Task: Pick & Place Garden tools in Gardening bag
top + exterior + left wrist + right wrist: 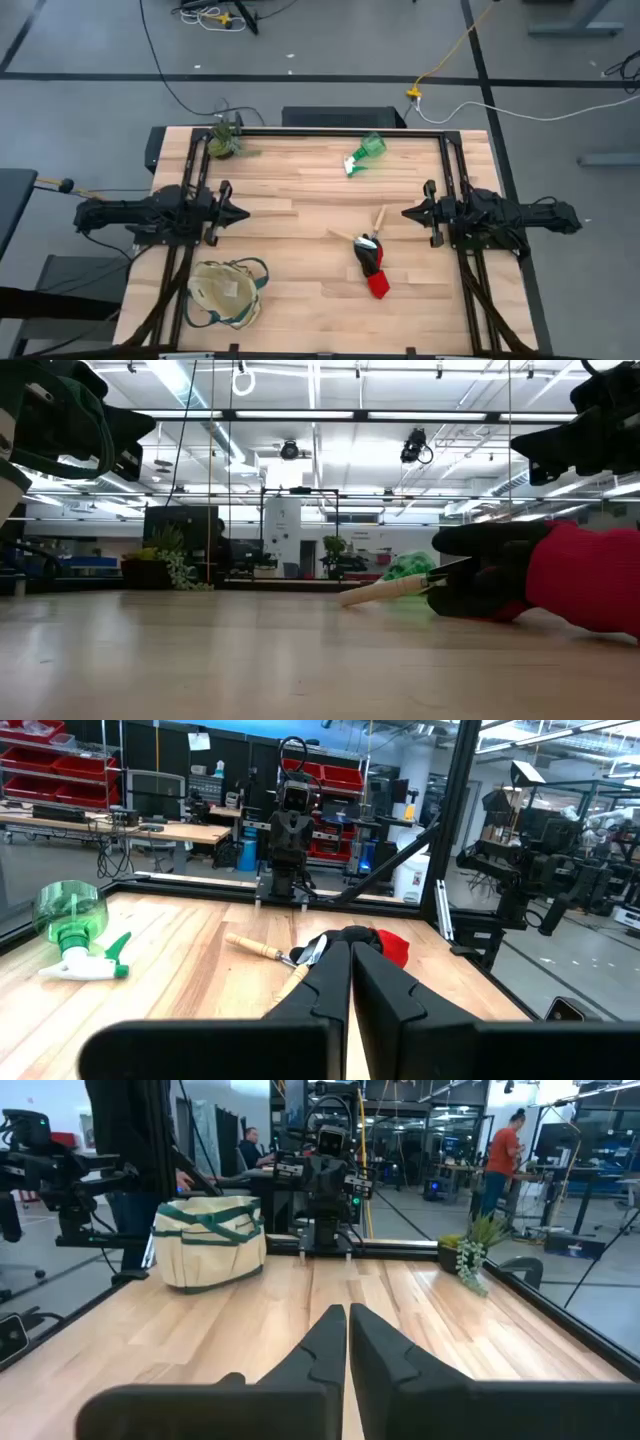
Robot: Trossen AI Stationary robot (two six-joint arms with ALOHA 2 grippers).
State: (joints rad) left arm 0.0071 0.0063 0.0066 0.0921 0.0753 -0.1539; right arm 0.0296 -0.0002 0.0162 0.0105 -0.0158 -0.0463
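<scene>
Currently both tools are idle: the left gripper (240, 213) sits at the left edge of the table (300, 200) with its fingers pressed together and nothing between them, and the right gripper (408, 212) mirrors it at the right edge, likewise closed and empty. Between them, nearer the right arm, lies the glove bundle (372, 265), black and red, with two wooden-handled tools (378, 219) crossing at its upper end. The green spray bottle (364, 153) lies on its side toward the far edge, well apart from the others. The gardening bag (226, 291) slumps at the near-left corner, just beside the left arm's base; a potted plant (224, 141) stands at the far-left corner.

Likely trouble: the bag is floppy, so its mouth may sag and a dropped tool could catch on the rim or a loop handle. The slim handles overlap the gloves, so a pinch may drag a neighbour along.

From above, the layout reads plainly; the right wrist view adds that the bag stands upright with its sides holding shape. The low view shows the gloves resting flat on the wood.
</scene>
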